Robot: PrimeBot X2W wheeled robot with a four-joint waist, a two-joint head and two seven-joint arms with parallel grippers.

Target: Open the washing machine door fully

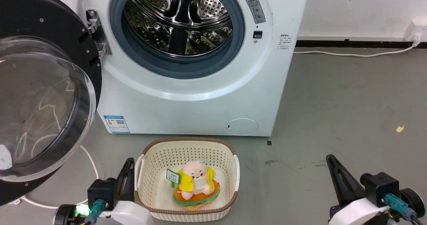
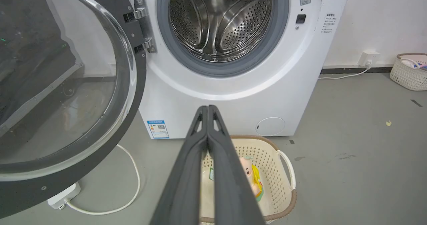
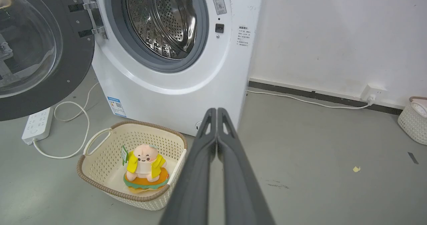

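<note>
Washing machine (image 1: 200, 94) far centre, white, drum (image 1: 180, 18) exposed. Door (image 1: 40, 108) swung wide open to left, hanging on hinge (image 1: 96, 34). Cream basket (image 1: 188, 140) on floor just in front of machine, plush toy (image 1: 196, 185) inside. Left claw (image 2: 207, 108) clenched, empty, just left of basket. Right claw (image 3: 217, 110) clenched, empty, well right of basket.

Laundry room: washing machine (image 1: 186, 108), laundry basket (image 1: 186, 140).

washing machine door (image 1: 43, 94), black-rimmed, swung wide open leftward
</note>
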